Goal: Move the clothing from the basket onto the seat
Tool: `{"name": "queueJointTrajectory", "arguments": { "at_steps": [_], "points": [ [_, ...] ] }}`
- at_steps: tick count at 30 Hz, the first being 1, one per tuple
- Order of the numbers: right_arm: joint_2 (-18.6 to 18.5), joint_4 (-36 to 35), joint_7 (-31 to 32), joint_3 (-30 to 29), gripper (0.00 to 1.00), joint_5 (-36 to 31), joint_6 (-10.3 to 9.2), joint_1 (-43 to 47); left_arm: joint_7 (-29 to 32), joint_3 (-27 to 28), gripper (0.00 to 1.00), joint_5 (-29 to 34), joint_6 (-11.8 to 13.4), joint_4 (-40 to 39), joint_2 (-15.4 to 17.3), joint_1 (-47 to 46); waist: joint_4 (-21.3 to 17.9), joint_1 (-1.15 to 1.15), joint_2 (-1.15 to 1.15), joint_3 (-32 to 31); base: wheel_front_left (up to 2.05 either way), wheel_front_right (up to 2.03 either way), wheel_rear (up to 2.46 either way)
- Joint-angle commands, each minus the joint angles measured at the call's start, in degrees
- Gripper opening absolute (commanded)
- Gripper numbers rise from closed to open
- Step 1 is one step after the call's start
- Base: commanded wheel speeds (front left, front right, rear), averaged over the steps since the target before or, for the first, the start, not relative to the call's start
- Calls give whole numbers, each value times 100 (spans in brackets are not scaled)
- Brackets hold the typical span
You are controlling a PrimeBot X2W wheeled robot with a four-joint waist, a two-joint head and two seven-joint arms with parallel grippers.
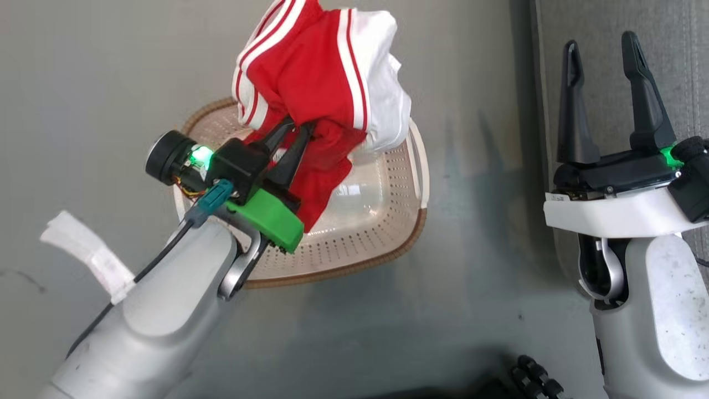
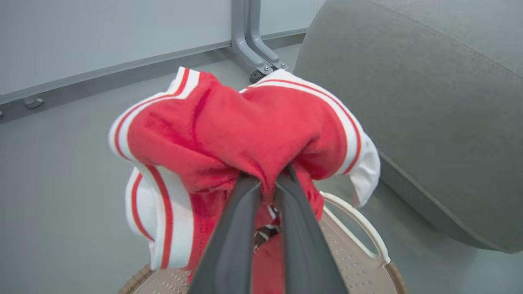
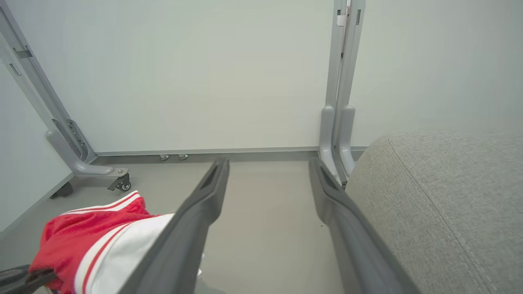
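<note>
**A:** What had the left gripper (image 1: 296, 130) got?

**B:** Its two long dark fingers (image 2: 241, 228) were pinched almost together on a bunched soft red garment with white sleeves and white striped trim (image 1: 321, 72). It held the garment up over the cream perforated plastic basket with the brown woven-look rim (image 1: 354, 266).

**A:** Was the garment clear of the basket?

**B:** One red end drooped over the inside. I couldn't tell whether it touched.

**A:** And the right gripper (image 1: 602, 50)?

**B:** Spread wide, gripping nothing, over the edge of the large grey woven-fabric seat cushion (image 1: 681, 66). The cushion was near the basket, across a strip of grey floor (image 1: 111, 83). Beyond stood pale wall panels (image 3: 204, 81) on grey metal feet (image 3: 339, 134).
</note>
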Motion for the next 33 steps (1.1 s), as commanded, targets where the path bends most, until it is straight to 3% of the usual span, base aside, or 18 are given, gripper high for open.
{"name": "queueJointTrajectory", "arguments": {
  "at_steps": [1,8,17,24,33],
  "points": [
    [-18,-1,38,-32,100,-14,-1,105,-17,169,0,84,16,-185,39,207,378,0,0,-619,0,0,0],
    [-17,-6,249,-102,100,-30,-1,402,-18,1356,0,380,-98,-1193,-83,1076,552,0,0,-1306,0,0,0],
    [-16,126,486,-13,100,-6,-1,870,-19,2456,0,590,-518,-1878,-493,1850,668,0,0,-2180,0,0,0],
    [-17,268,601,147,100,68,-2,1231,-19,2588,0,586,-748,-2111,-596,2221,603,0,0,-2850,0,0,0],
    [-16,357,735,381,100,197,-1,1751,-18,2393,0,464,-790,-2158,-543,2829,458,0,0,-3588,0,0,0]
  ]
}}
